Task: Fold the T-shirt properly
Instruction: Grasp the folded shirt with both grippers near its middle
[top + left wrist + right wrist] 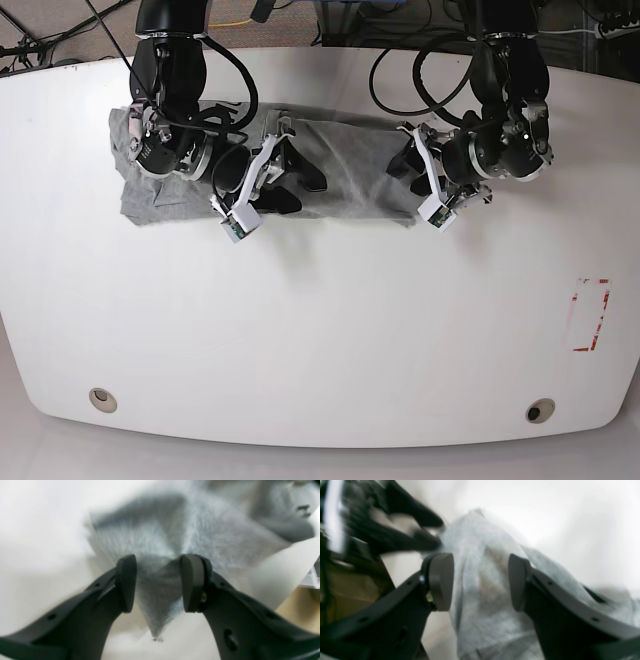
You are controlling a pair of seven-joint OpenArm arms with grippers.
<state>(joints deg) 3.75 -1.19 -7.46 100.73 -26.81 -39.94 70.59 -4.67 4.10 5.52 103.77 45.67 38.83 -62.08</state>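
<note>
The heather-grey T-shirt lies bunched in a long band across the far side of the white table. My right gripper hovers over the band's middle. In the right wrist view, the right gripper is open, and wrinkled T-shirt cloth shows past the gap. My left gripper is at the band's right end. It is partly open in the left wrist view, where a pointed corner of the T-shirt lies on the table between and beyond the fingers. A trace of black lettering shows far off.
A red rectangular outline is marked near the table's right edge. Two round holes sit along the front edge. Cables hang behind the table's far edge. The table's edge and brown floor show at the right of the left wrist view.
</note>
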